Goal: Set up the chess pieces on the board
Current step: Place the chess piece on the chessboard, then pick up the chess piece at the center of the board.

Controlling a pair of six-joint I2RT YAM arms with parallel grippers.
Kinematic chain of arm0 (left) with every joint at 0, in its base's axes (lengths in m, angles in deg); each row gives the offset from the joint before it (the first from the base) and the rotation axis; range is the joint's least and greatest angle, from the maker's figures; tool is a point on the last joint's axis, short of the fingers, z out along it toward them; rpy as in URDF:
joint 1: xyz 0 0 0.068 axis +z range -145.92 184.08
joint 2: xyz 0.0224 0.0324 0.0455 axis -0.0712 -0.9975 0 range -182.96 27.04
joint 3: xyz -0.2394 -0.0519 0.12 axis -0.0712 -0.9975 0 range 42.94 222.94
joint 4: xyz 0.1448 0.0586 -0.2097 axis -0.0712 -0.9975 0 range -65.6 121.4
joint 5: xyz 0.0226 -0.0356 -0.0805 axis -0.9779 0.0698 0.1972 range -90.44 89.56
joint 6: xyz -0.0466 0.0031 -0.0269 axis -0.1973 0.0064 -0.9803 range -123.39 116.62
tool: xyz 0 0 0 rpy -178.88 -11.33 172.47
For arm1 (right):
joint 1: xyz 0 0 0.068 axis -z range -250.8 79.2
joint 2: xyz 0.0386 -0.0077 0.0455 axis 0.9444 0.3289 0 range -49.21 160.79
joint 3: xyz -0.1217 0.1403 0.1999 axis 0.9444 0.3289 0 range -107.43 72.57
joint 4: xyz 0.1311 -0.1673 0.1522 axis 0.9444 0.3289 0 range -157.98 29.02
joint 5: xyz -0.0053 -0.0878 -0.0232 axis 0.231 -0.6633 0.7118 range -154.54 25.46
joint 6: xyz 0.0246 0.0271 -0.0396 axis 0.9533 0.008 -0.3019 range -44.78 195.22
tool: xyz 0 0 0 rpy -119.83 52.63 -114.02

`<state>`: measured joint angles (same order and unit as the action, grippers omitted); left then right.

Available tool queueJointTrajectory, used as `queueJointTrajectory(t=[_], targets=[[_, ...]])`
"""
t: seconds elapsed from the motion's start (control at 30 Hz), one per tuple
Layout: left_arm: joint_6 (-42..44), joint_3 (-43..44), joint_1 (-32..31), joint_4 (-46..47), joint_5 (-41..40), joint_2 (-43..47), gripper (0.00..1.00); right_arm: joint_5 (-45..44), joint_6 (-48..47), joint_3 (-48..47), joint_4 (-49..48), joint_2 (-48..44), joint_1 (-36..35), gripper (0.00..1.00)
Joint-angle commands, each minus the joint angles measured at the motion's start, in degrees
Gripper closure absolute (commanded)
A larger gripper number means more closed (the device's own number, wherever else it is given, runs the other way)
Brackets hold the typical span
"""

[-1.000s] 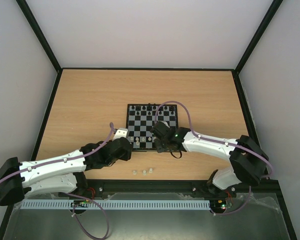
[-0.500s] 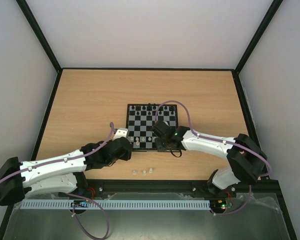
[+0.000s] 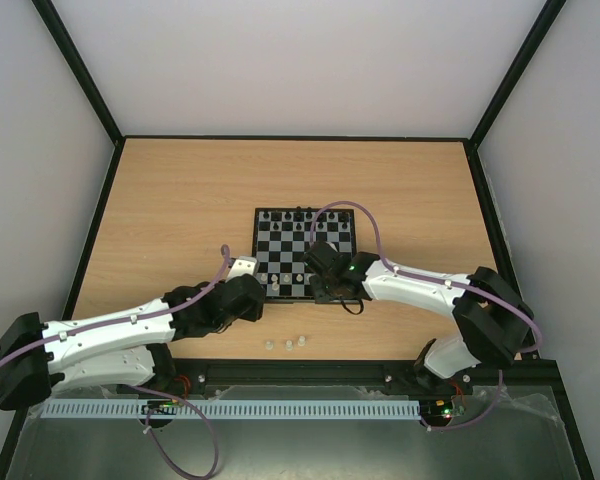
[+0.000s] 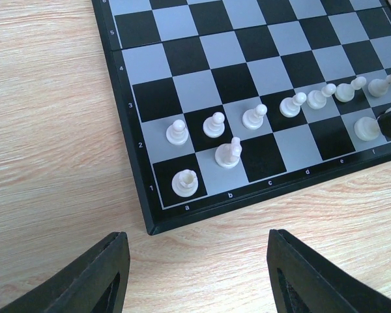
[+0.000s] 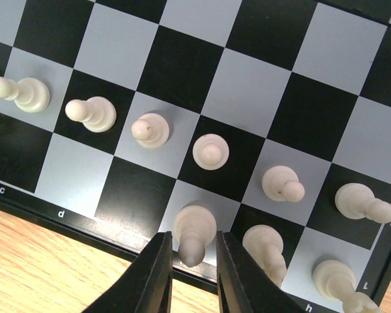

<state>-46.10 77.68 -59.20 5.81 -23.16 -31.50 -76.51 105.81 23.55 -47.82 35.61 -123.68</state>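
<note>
Right claw: narrow, fingers flanking 1 whitish piece on the near row of the board; a grip on it could not be told. Left claw: wide, holding nothing, above the worktop just short of the board's corner, chess pieces ahead in 2 rows. 3 loose pieces lay on the worktop behind both claws.

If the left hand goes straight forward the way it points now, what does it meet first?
Probably the near black border of the small chequered chessboard, close to its corner, then the whitish rook-like piece on the corner square. Its height is unclear, so the left hand may pass above them.
</note>
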Motion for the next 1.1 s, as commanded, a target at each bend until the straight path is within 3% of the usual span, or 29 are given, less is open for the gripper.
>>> queueJointTrajectory(t=[0.0,0.23,0.5,0.8,1.07], targets=[[-1.1,-0.2,0.4,-0.8,-0.7,-0.5,0.39,0.4,-1.1,-0.8,0.6,-1.9,0.3,0.78],[-3.8,-0.3,0.2,-3.1,2.2,-0.2,0.39,1.1,-1.4,0.7,-0.6,-7.6,0.3,0.55],[-9.6,-1.3,-6.4,-5.0,3.3,-0.6,0.37,0.4,-1.6,3.6,-0.6,-15.2,0.3,0.16],[-17.9,-1.7,-15.3,-4.1,2.7,-7.7,0.38,1.2,-1.3,5.7,-1.0,-19.3,0.3,0.15],[-21.2,-2.1,-18.8,-1.8,2.8,-11.9,0.47,1.8,-1.2,6.4,-1.3,-20.5,0.3,0.15]])
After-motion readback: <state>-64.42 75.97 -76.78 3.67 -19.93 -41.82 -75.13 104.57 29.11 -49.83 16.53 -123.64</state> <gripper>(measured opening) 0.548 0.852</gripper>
